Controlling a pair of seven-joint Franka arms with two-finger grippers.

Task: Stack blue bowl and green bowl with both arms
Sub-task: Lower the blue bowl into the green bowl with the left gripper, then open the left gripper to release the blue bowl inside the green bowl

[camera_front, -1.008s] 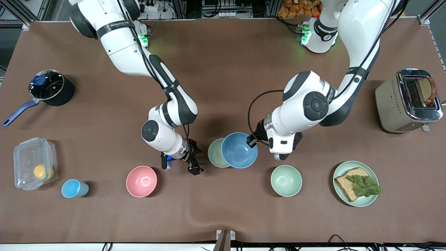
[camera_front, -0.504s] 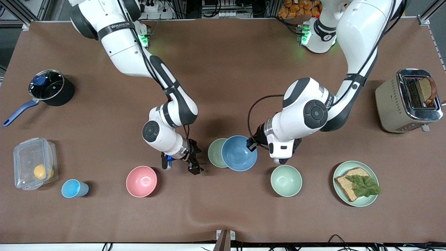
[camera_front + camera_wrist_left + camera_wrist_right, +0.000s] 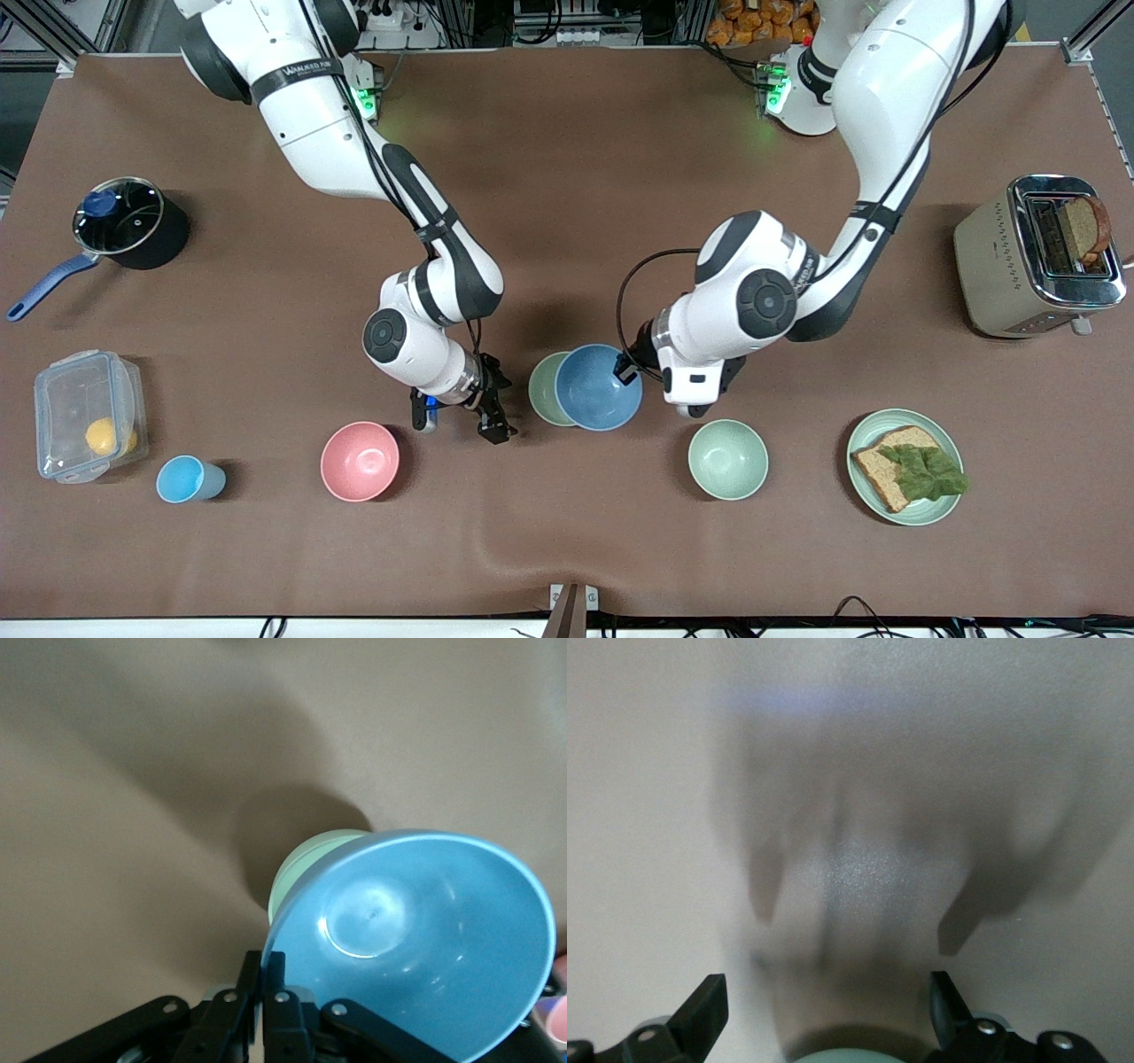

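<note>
The blue bowl hangs tilted in my left gripper, which is shut on its rim. It covers most of the green bowl, which sits on the table under it. In the left wrist view the fingers pinch the blue bowl's rim, and the green bowl shows past its edge. My right gripper is open and empty, low over the table between the pink bowl and the green bowl. In the right wrist view it has bare table between its fingers.
A pink bowl and a light-blue cup lie toward the right arm's end. A mint bowl, a green plate with bread and lettuce and a toaster lie toward the left arm's end. A pot and a plastic box stand at the right arm's end.
My left gripper has carried the blue bowl toward the right arm's end, so it covers more of the green bowl. The right arm has not moved.
</note>
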